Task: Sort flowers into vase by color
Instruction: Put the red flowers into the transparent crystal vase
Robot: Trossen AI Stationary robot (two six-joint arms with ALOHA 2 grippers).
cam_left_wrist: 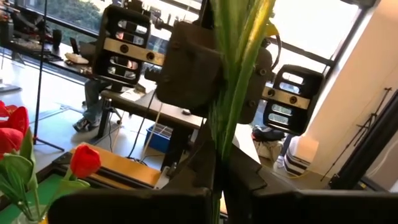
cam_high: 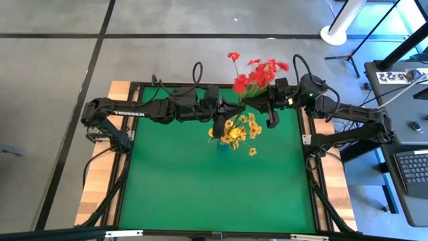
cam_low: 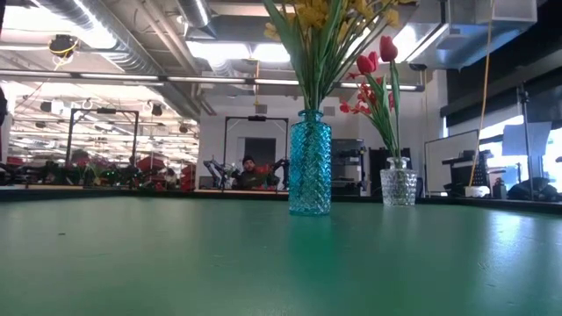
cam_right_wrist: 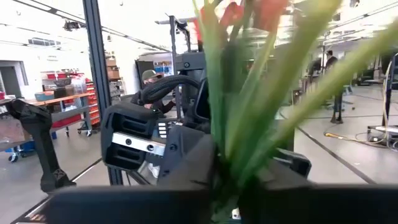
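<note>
The yellow flowers (cam_low: 320, 26) are standing in the blue vase (cam_low: 310, 162) near the middle of the green surface (cam_high: 200, 187), and the red flowers (cam_low: 373, 75) are standing in the clear vase (cam_low: 398, 186) farther right. No loose flower is lying on the surface, so the sorting seems almost finished. The left hand (cam_high: 219, 122) is gripping some red stems tightly. The right hand (cam_high: 267, 107) is sitting at the red stems, apparently clamping them.

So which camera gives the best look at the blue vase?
The low view: the blue vase stands in full, side-on, holding yellow flowers. From above, the high view shows only a sliver of it under the blooms. Neither wrist view shows it.
</note>
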